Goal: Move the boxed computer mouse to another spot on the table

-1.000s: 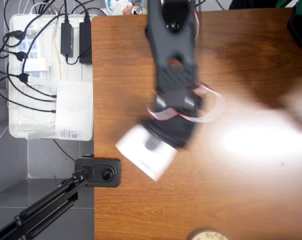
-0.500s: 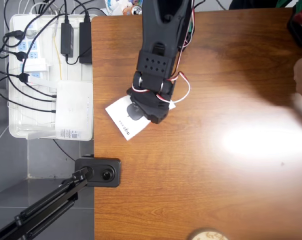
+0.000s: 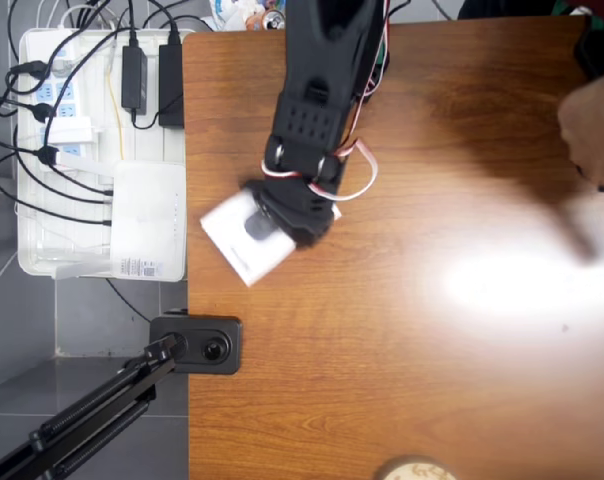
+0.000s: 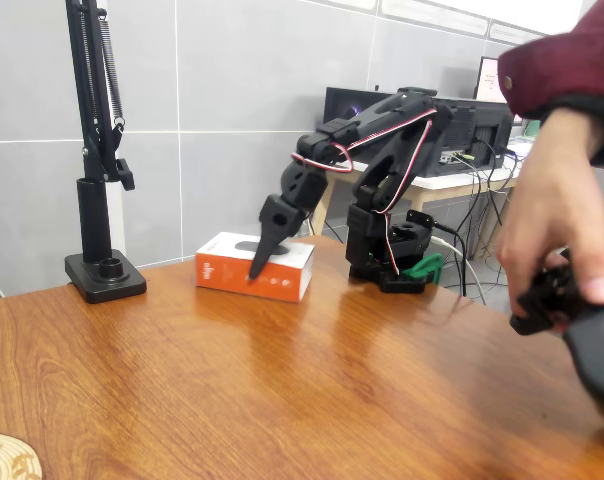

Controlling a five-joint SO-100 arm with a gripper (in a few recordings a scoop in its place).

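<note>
Glossy wood-grain table (image 4: 282, 380), flat white-and-orange boxed computer mouse (image 4: 252, 265)

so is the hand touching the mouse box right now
Touching. In the fixed view the hand straddles the near orange side of the boxed computer mouse, a finger pressed against it. The overhead view is blurred there, with the arm covering the box.

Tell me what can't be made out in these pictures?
- Gripper: open or shut is unclear; the fixed view shows it side-on, the overhead view hides it under the arm.
- Box: blurred overhead, partly under the arm; logo unreadable.
- Hand: blurred overhead, cut by the right edge.
- Round object: cut by the bottom edge overhead.
</note>
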